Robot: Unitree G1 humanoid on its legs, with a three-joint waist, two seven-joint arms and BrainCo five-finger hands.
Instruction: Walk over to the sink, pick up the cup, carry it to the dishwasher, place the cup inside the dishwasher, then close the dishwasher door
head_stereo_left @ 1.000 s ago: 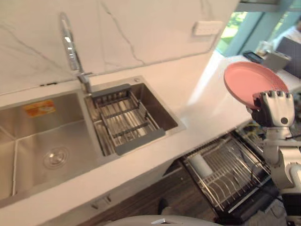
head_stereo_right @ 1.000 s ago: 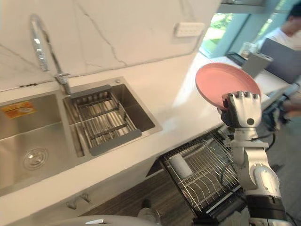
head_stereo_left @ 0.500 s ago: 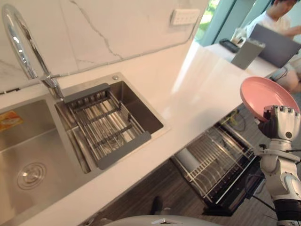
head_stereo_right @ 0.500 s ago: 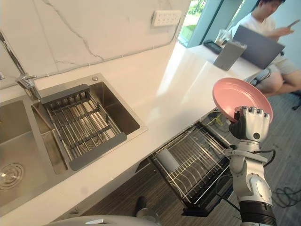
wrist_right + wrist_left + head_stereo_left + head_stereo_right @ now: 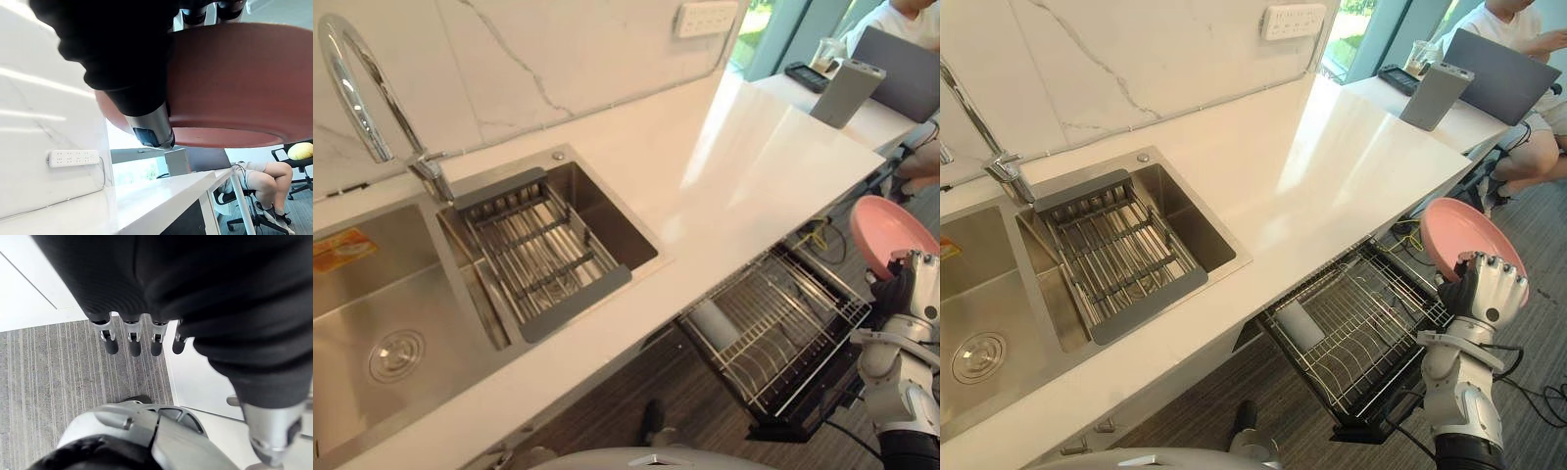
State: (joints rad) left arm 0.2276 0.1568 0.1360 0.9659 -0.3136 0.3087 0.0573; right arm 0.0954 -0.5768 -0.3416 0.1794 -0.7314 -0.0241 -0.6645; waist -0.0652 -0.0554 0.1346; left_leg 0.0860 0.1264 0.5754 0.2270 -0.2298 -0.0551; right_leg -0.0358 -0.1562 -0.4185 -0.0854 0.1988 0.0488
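1. Since a second ago the right hand (image 5: 1489,292) has dropped with the pink plate (image 5: 1464,235) but is still higher than the countertop (image 5: 1332,166), near the open dishwasher's pulled-out rack (image 5: 1361,323). The view has swung too.
2. Its fingers curl over the plate's rim and the thumb presses the underside. It holds a plate, not a cup. The left hand (image 5: 133,345) hangs empty with its fingers straight.
3. The plate looks rigid, light and smooth, so probably slippery and easily chipped. The rim grip suits slotting it upright.
4. A steel sink (image 5: 372,304) with a drain basket (image 5: 543,255) sits in the white counter. A person with a laptop (image 5: 1498,78) sits beyond it, and the floor (image 5: 49,372) is grey wood-grain.
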